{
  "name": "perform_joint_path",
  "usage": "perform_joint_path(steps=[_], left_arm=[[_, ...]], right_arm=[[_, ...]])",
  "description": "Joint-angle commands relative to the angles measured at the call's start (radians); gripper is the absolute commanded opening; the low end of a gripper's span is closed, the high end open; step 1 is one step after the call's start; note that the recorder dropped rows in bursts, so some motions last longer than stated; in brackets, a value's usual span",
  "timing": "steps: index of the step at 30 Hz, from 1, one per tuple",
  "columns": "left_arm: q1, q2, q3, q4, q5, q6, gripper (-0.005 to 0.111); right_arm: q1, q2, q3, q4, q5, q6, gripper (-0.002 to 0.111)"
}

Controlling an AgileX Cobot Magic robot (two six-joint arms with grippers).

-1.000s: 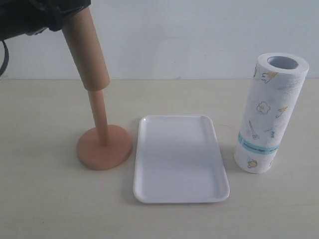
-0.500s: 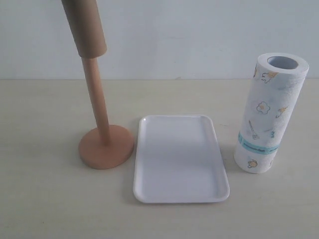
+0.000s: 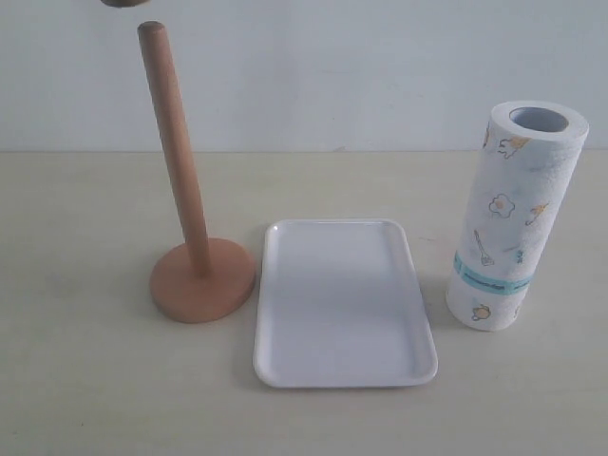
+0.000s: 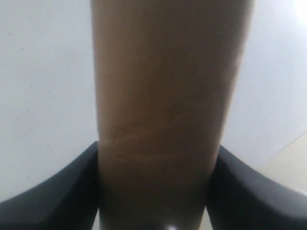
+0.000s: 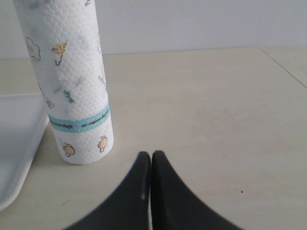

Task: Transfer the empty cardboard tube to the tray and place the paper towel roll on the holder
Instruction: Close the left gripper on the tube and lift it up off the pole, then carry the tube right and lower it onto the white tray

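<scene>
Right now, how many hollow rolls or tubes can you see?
2. The paper towel roll stands upright right of the tray; the empty cardboard tube is clamped in the left gripper. No others seem hidden.

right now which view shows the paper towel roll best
The exterior view: the white printed paper towel roll stands whole, core visible. In the right wrist view the roll loses its top; the left wrist view misses it.
</scene>
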Motion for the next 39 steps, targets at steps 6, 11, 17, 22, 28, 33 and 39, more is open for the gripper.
perform_joint_path(steps=[6, 11, 17, 22, 28, 33, 39], left_arm=[[-0.004, -0.061, -0.032, 0.062, -0.127, -0.128, 0.004], [-0.004, -0.064, -0.032, 0.186, -0.254, -0.281, 0.004], [-0.07, -0.064, -0.021, 0.208, -0.305, -0.301, 0.004], [-0.189, -0.062, -0.005, 0.208, -0.265, -0.255, 0.004], [-0.315, -0.052, 0.138, 0.208, -0.056, -0.212, 0.004], [-0.383, -0.009, 0.302, 0.208, 0.052, -0.182, 0.004], [-0.451, 0.115, 0.372, 0.167, 0.103, -0.121, 0.004]], right_arm=[[-0.005, -0.005, -0.001, 0.0, -0.002, 0.0, 0.0], [-0.005, -0.005, -0.001, 0.0, -0.002, 0.0, 0.0], [-0.005, -0.005, -0.001, 0.0, -0.002, 0.0, 0.0], [-0.005, -0.005, -0.001, 0.0, -0.002, 0.0, 0.0], [-0.005, -0.005, -0.001, 0.0, -0.002, 0.0, 0.0], [-0.005, -0.005, -0.001, 0.002, -0.002, 0.0, 0.0], [-0.005, -0.005, -0.001, 0.002, -0.002, 0.0, 0.0]])
